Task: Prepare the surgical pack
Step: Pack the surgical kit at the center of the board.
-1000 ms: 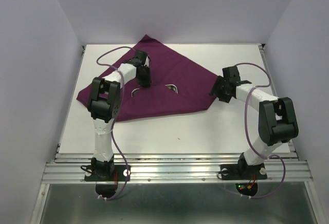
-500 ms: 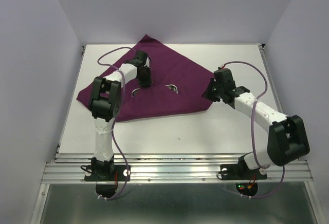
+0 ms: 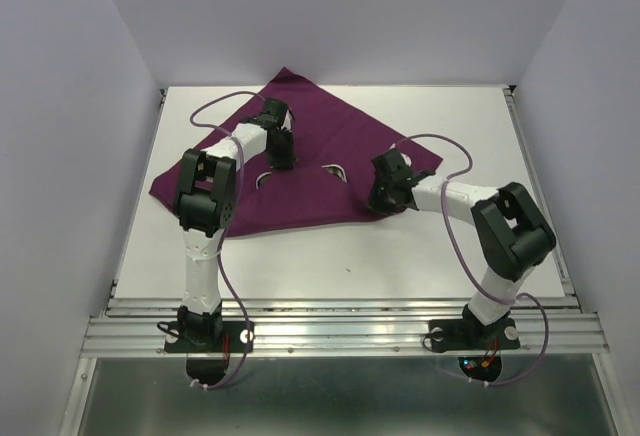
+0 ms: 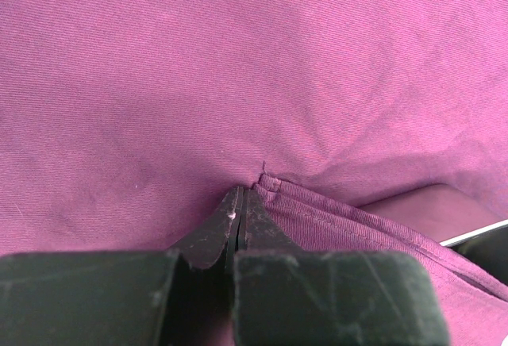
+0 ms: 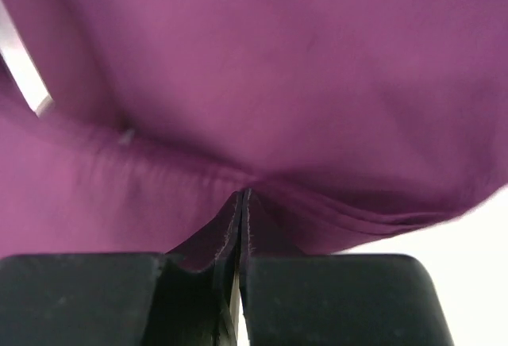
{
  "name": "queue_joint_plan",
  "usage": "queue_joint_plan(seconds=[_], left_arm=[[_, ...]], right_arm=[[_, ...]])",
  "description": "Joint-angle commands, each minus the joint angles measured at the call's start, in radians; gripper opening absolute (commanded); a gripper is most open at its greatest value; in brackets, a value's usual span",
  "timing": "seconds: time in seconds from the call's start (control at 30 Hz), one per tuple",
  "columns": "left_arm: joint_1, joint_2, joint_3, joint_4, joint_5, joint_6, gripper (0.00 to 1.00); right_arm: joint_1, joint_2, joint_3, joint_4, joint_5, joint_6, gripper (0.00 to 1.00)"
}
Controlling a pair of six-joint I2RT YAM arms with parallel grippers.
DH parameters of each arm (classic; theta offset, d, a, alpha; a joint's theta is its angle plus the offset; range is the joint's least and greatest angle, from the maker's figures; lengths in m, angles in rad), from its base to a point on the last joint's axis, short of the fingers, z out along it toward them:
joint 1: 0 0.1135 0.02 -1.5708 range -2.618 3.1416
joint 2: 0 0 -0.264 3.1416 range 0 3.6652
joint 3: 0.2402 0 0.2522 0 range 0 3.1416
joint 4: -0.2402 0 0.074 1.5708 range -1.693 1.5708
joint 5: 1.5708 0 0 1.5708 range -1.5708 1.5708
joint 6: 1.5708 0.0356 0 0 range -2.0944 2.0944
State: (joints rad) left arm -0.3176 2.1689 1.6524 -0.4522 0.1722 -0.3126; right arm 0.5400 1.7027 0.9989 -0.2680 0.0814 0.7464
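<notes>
Right tool [image 3: 384,192], newly tight on the cloth [image 3: 330,136], farther left.

Left tool [image 4: 240,195] and right tool [image 5: 242,197] both closed tight, wrists low, right forearm angled inward.

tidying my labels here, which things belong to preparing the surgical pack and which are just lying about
Job: purple cloth; pale rim peeking from under it, likely the tray; left gripper and right gripper, both shut on the cloth.
Just there: white table; arm cables.
</notes>
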Motion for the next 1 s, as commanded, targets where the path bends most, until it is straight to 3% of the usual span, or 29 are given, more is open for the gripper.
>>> queue_joint_plan(seconds=[0.0,0.13,0.37,0.63,0.83,0.97], left_arm=[[-0.014,0.029,0.012,-0.049,0.007,0.012,0.0],[-0.014,0.025,0.014,-0.054,0.009,0.017,0.0],[-0.014,0.023,0.018,-0.052,0.018,0.018,0.0],[-0.014,0.02,0.02,-0.056,0.02,0.017,0.0],[-0.014,0.022,0.023,-0.059,0.026,0.015,0.0],[-0.014,0.023,0.024,-0.059,0.03,0.015,0.0]], right_arm=[[0.003,0.101,0.085,-0.007,0.115,0.013,0.01],[0.003,0.086,0.104,-0.019,0.119,0.001,0.01],[0.003,-0.101,0.063,-0.059,0.253,-0.033,0.01],[0.003,-0.045,-0.077,-0.024,0.225,0.019,0.01],[0.003,-0.054,-0.019,-0.054,0.257,-0.008,0.01],[-0.086,-0.13,0.023,-0.079,0.281,-0.051,0.06]])
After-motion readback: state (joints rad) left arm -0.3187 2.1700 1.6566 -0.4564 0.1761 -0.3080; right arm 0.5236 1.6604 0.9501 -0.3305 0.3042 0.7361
